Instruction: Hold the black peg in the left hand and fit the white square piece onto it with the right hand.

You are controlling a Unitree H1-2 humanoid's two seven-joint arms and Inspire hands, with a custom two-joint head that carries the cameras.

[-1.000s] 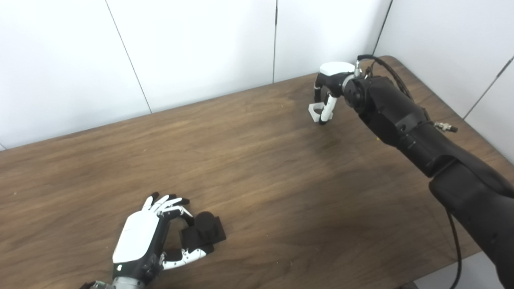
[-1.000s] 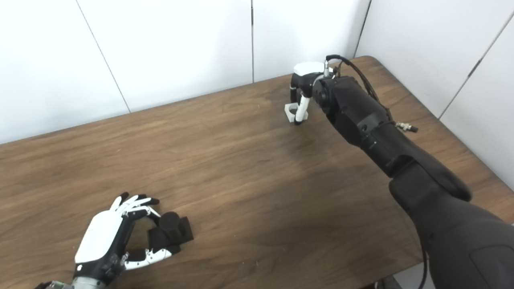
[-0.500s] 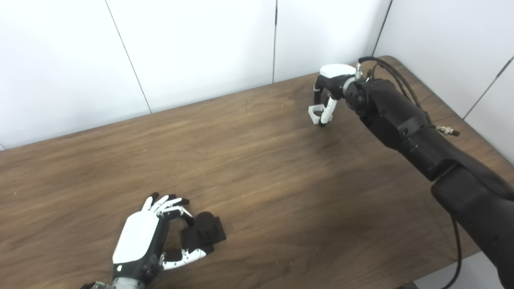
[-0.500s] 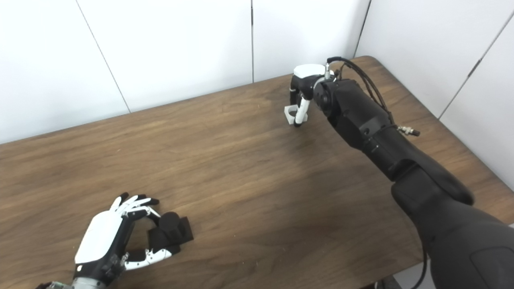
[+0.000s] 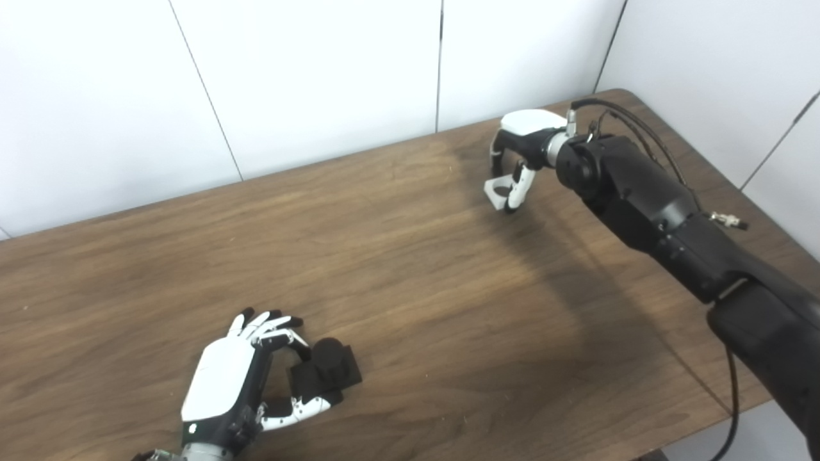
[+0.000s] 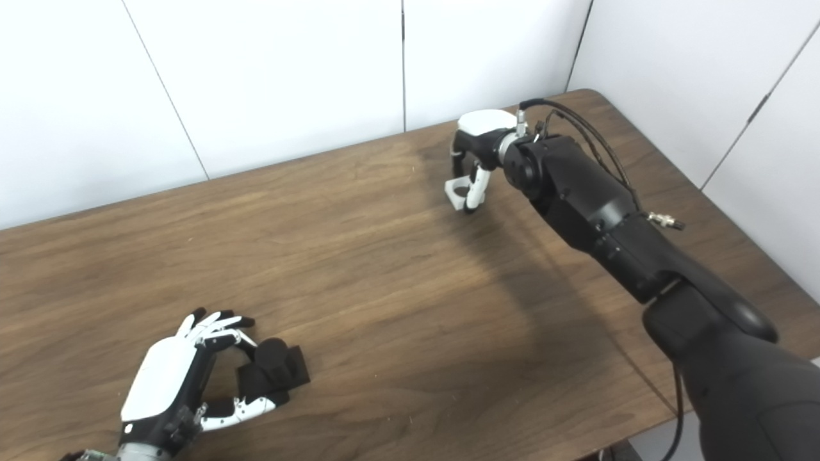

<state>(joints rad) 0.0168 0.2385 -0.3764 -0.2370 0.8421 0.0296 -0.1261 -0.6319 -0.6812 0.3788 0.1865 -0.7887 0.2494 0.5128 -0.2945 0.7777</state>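
Partly hidden behind right hand's point(image 5: 522, 153) fingers: small white square piece point(image 5: 498, 191); wooden table point(image 5: 410, 269) cut off at frame edges

Dark wood-grain worktop point(image 5: 410, 269), rounded far-right corner. White panelled wall point(image 5: 307, 83) right behind it, thin dark seams between panels.

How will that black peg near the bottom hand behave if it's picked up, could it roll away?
The black peg probably won't roll: its round post stands on a flat square base resting on the table. It looks rigid, likely light plastic. The left hand has fingers curled around the base, which should keep it from sliding.
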